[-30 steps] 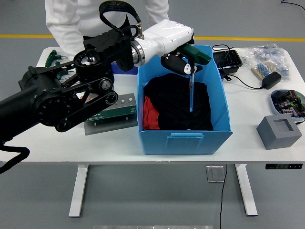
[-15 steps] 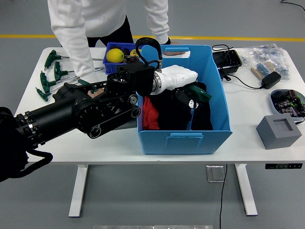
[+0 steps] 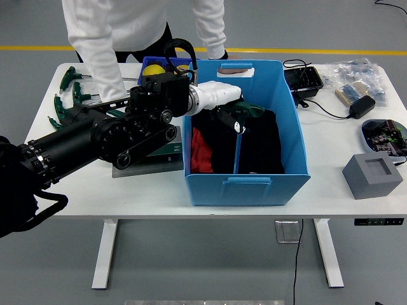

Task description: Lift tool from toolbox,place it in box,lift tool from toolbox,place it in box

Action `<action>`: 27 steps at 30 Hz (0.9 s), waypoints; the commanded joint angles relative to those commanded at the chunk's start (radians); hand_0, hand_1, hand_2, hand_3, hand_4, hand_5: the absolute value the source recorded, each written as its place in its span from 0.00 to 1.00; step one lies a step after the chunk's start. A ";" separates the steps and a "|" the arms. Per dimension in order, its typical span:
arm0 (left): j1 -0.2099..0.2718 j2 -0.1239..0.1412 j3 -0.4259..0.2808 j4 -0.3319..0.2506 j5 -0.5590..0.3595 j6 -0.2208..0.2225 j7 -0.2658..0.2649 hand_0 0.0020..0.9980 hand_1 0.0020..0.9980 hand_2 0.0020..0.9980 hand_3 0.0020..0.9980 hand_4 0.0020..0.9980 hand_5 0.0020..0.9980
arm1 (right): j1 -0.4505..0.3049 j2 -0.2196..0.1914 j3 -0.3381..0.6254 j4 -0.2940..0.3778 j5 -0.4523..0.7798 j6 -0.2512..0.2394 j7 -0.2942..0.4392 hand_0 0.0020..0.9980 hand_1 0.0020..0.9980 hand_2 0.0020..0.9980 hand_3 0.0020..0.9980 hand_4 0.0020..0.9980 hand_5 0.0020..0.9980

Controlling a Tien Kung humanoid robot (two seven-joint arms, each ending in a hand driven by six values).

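Note:
My left arm point(image 3: 108, 136) reaches in from the left over the rim of the blue box point(image 3: 248, 184). Its white hand point(image 3: 233, 118) is shut on a tool with a green T-handle point(image 3: 252, 111), whose blue shaft point(image 3: 236, 152) hangs down inside the box over black and red cloth point(image 3: 257, 146). The grey-green toolbox point(image 3: 149, 157) lies on the table just left of the box, partly hidden under my arm. More green-handled tools point(image 3: 67, 95) lie at the table's far left. My right arm is out of view.
A person in white sleeves stands at the far side, one sleeve point(image 3: 102, 57) down by the tools, one hand point(image 3: 222, 56) behind the box. A small blue bin point(image 3: 152, 68) with a yellow ball, a black adapter point(image 3: 362, 107), bags point(image 3: 359, 79) and a grey block point(image 3: 372, 175) stand around.
My left arm has sunk lower. The hand with the tool has gone from above the box's far rim down into the box.

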 joint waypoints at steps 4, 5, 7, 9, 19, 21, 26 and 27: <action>-0.004 0.000 -0.002 0.000 0.006 0.051 -0.041 0.41 0.54 0.61 0.65 0.85 0.62 | 0.004 -0.003 0.008 0.002 -0.017 0.000 -0.003 0.73 0.72 0.77 0.61 0.83 0.74; -0.006 0.000 -0.005 -0.001 0.010 0.065 -0.051 0.41 0.54 0.61 0.65 0.85 0.62 | 0.005 -0.003 0.010 0.003 -0.021 0.000 -0.004 0.73 0.72 0.77 0.61 0.83 0.74; -0.012 0.000 -0.017 -0.004 0.016 0.094 -0.073 0.41 0.54 0.61 0.65 0.85 0.62 | 0.008 -0.005 0.014 0.004 -0.030 0.000 -0.006 0.73 0.72 0.77 0.61 0.83 0.74; -0.019 0.000 -0.033 -0.010 0.019 0.106 -0.082 0.41 0.54 0.61 0.65 0.85 0.62 | 0.012 -0.007 0.016 0.005 -0.036 0.000 -0.008 0.73 0.72 0.77 0.61 0.83 0.74; -0.071 0.000 -0.159 -0.081 0.031 0.135 -0.106 0.45 0.59 0.67 0.65 0.85 0.61 | 0.016 -0.012 0.018 0.005 -0.044 0.000 -0.008 0.73 0.72 0.77 0.61 0.83 0.74; -0.073 0.000 -0.179 -0.105 0.036 0.140 -0.109 0.45 0.59 0.67 0.65 0.85 0.61 | 0.015 -0.013 0.018 0.004 -0.043 0.000 -0.008 0.73 0.72 0.77 0.61 0.83 0.74; -0.046 0.000 -0.220 -0.177 0.085 0.136 -0.098 0.45 0.59 0.67 0.64 0.85 0.59 | 0.008 -0.010 0.012 0.002 -0.027 0.000 -0.004 0.73 0.72 0.77 0.61 0.82 0.74; -0.036 0.000 -0.228 -0.192 0.105 0.128 -0.090 0.45 0.59 0.67 0.64 0.85 0.59 | 0.007 -0.009 0.008 0.001 -0.021 0.000 -0.002 0.73 0.72 0.77 0.61 0.82 0.74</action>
